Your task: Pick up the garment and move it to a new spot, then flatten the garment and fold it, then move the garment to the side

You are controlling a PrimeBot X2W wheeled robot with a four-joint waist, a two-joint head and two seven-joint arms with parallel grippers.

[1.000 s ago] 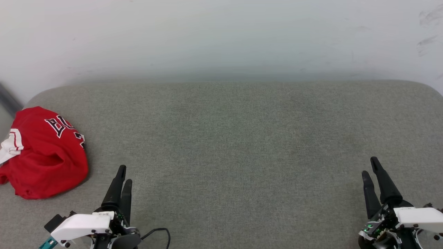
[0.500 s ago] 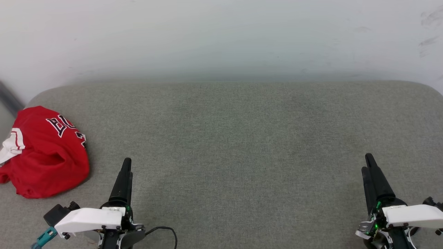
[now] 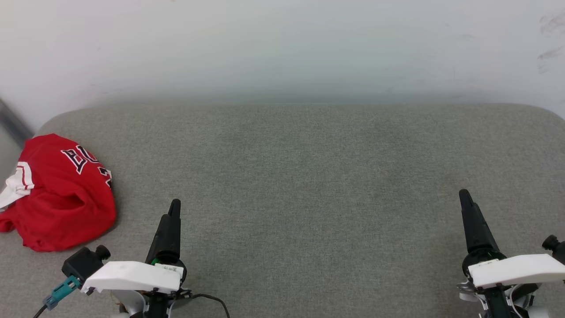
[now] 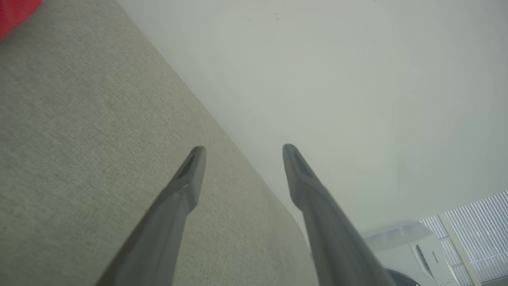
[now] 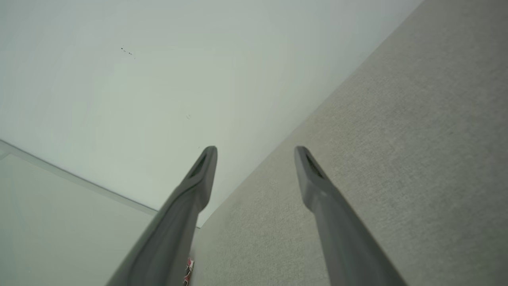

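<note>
The garment is a crumpled red heap with black white-outlined letters and a bit of white striped sleeve, lying at the far left of the grey cushioned surface. A red corner of the garment shows at the top left of the left wrist view. My left gripper stands low on the left, to the right of the heap and apart from it. The left gripper is open with nothing between its fingers. My right gripper stands at the lower right; the right gripper is also open and empty.
A pale wall rises behind the cushioned surface. A dark cable trails near the left wrist. A white appliance and window blinds show in the left wrist view's lower right corner.
Both grippers have rolled so that their two fingers line up in the head view, and both have moved slightly up it. The left gripper has also shifted right. The garment lies as before.
</note>
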